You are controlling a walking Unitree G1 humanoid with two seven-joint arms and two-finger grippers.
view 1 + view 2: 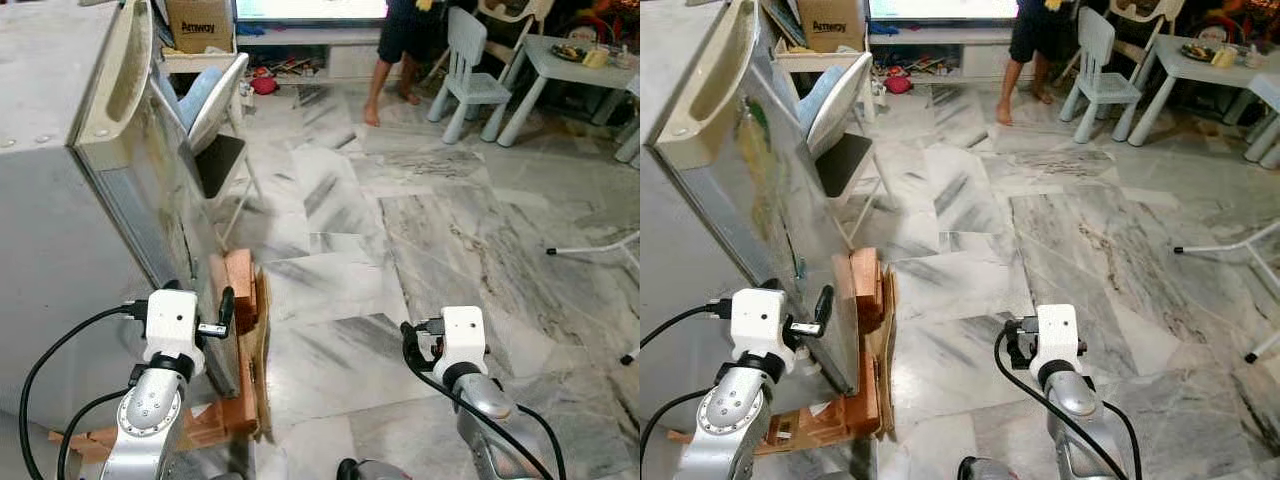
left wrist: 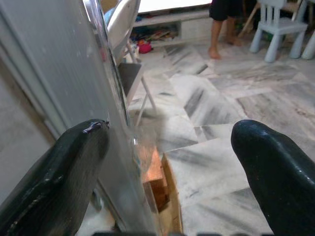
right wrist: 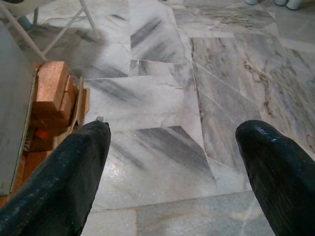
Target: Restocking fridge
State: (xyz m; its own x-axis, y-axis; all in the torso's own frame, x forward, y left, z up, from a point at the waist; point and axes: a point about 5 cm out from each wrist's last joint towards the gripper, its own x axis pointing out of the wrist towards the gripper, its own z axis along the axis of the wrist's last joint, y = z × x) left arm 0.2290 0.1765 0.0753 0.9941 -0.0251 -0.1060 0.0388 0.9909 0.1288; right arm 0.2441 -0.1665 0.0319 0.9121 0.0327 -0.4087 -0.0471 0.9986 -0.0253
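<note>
The grey fridge (image 1: 50,210) fills the left, its silver door (image 1: 150,190) with a cream top handle (image 1: 115,75) shut. My left gripper (image 2: 172,142) is open at the door's lower free edge (image 2: 106,98). One finger (image 2: 74,167) is beside the door's outer side edge, the other finger (image 2: 275,167) is out over the floor. Low on the right, my right gripper (image 3: 174,132) hangs open over bare marble floor (image 3: 147,98), holding nothing. No food items are in view except what looks like a plate of food on the far table.
Wooden blocks (image 1: 240,290) and a cardboard sheet (image 1: 262,360) lie at the fridge's foot. A folding chair (image 1: 215,120) stands just beyond the door. A person's legs (image 1: 385,70), small chairs (image 1: 470,70) and a table (image 1: 570,60) are far back; a white stand leg (image 1: 600,245) lies right.
</note>
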